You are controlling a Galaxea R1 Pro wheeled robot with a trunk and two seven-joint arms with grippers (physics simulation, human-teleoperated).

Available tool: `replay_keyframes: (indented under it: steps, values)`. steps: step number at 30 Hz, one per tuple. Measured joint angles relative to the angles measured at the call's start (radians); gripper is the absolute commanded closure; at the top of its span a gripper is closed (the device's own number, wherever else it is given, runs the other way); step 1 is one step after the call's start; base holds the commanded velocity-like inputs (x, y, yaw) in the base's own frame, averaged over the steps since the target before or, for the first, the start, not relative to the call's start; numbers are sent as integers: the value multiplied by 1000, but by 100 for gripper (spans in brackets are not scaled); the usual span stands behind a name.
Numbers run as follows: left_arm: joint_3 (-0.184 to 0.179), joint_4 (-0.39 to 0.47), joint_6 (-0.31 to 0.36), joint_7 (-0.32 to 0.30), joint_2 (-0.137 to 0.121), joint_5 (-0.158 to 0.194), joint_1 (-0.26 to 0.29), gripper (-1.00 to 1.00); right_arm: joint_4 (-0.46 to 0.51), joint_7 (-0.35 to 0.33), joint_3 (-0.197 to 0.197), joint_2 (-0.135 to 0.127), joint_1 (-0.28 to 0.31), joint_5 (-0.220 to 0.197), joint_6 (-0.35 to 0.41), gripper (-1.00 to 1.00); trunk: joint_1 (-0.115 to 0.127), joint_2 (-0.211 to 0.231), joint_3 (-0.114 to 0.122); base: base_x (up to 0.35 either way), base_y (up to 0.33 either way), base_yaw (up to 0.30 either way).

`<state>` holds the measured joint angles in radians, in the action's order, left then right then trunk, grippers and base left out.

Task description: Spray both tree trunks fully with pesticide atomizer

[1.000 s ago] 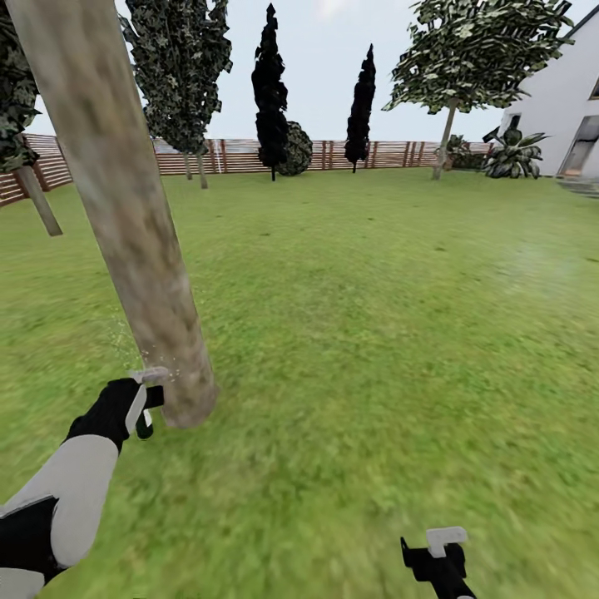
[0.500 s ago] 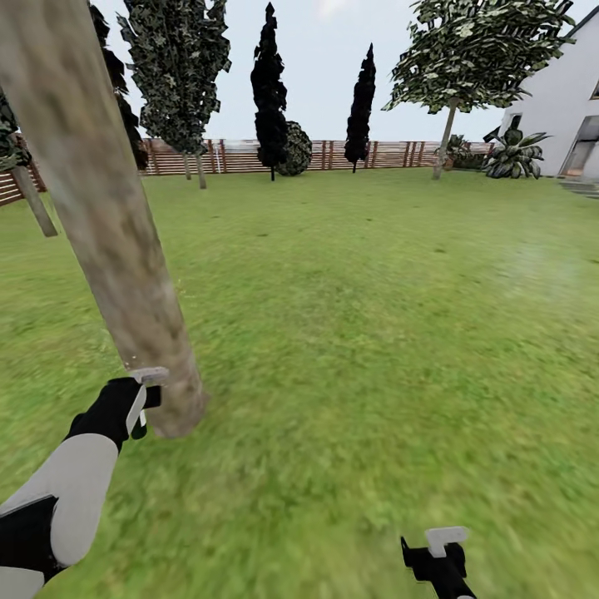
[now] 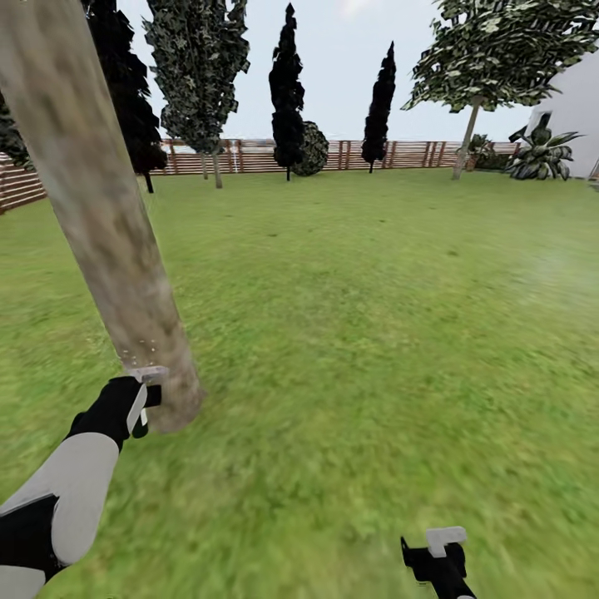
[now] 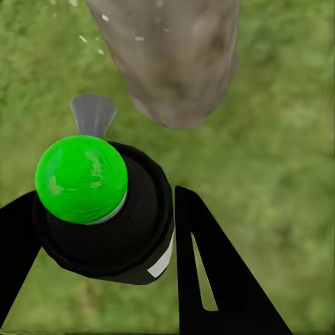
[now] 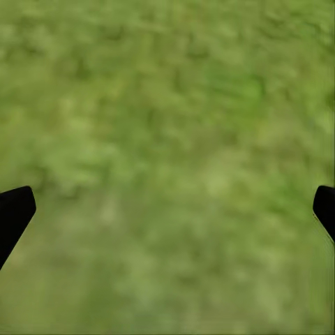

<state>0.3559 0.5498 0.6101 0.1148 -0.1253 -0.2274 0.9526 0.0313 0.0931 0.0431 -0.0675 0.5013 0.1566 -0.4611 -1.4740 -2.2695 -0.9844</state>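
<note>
Left gripper clamped on the atomizer, green cap up, right beside the tree trunk base; faint specks there, probably pesticide. Lawn mid-frame. Right gripper low, spread wide, holding nothing.

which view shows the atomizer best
The left wrist view: the atomizer, black with a green cap, sits close up between the left gripper's fingers, facing the trunk. The head view catches just part of its dark body. The right wrist view has grass.
</note>
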Motion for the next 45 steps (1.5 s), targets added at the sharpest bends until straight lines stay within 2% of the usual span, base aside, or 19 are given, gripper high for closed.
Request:
replay_keyframes:
  steps: [6, 12, 17, 18, 19, 21, 22, 23, 24, 27, 29, 30, 32, 35, 37, 39, 41, 43, 45]
  values:
    - [0, 0, 0, 0, 0, 0, -3, 100, 1, 0, 0, 0, 0, 0, 0, -100, 0, 0, 0, 218, -196, 88]
    - [-1, 0, 0, 0, -2, -2, -5, 100, 2, 0, 0, 0, 0, 0, 0, -100, 0, 0, 0, -36, -265, 1]
    - [-1, 0, 0, 2, -26, -9, -6, 100, 3, 0, 0, 0, 0, 0, 0, -100, 0, 0, 0, 23, -266, 160]
    - [-1, 0, 1, 1, -51, -13, -7, 100, 3, 0, 0, 0, 0, 0, 0, -100, 0, 0, 0, 207, -210, 273]
    - [-2, -2, 1, 1, -64, -8, -7, 100, 3, 0, 0, 0, 0, 0, 0, -100, 0, 0, 0, 228, -195, 275]
    - [1, -9, -1, 1, -56, 5, -7, 100, 3, 0, 0, 0, 0, 0, 0, -100, 0, 0, 0, 243, -183, 211]
    - [1, -12, -2, 2, -39, 10, -6, 100, 3, 0, 0, 0, 0, 0, 0, -100, 0, 0, 0, 272, -164, 42]
    - [1, -12, -2, 4, -8, 10, -5, 100, 3, 0, 0, 0, 0, 0, 0, -100, 0, 0, 0, 279, -151, 14]
    - [2, -11, -2, 4, 3, 5, -3, 100, 3, 0, 0, 0, 0, 0, 0, -100, 0, 0, 0, 281, -145, 7]
    - [0, -5, -1, 3, 3, -2, -1, 100, 3, 0, 0, 0, 0, 0, 0, -100, 0, 0, 0, 212, -185, 2]
    - [1, -3, 1, 1, -17, -10, -4, 100, 2, 0, 0, 0, 0, 0, 0, -100, 0, 0, 0, 37, -261, 38]
    - [1, -4, 1, -1, -39, -12, -6, 100, 2, 0, 0, 0, 0, 0, 0, -100, 0, 0, 0, 9, -272, 190]
    - [0, -6, 1, -1, -62, -2, -7, 100, 2, 0, 0, 0, 0, 0, 0, -100, 0, 0, 0, 47, -273, 254]
    - [3, -15, -3, 1, -48, 6, -7, 100, 2, 0, 0, 0, 0, 0, 0, -100, 0, 0, 0, 173, -238, 275]
    - [3, -15, -5, 2, -19, 10, -7, 100, 2, 0, 0, 0, 0, 0, 0, -100, 0, 0, 0, 236, -191, 278]
    - [0, -9, -4, 3, -10, 0, -7, 100, 2, 0, 0, 0, 0, 0, 0, -100, 0, 0, 0, 262, -174, 273]
    - [2, -12, -2, 1, -23, -7, -7, 100, 2, 0, 0, 0, 0, 0, 0, -100, 0, 0, 0, 271, -169, 139]
    - [3, -16, -3, 0, -55, -12, -10, 100, 2, 0, 0, 0, 0, 0, 0, -100, 0, 0, 0, 259, -176, 27]
    - [3, -17, -11, 2, -59, 3, -34, 100, 2, 0, 0, 0, 0, 0, 0, -100, 0, 0, 0, 125, -238, 5]
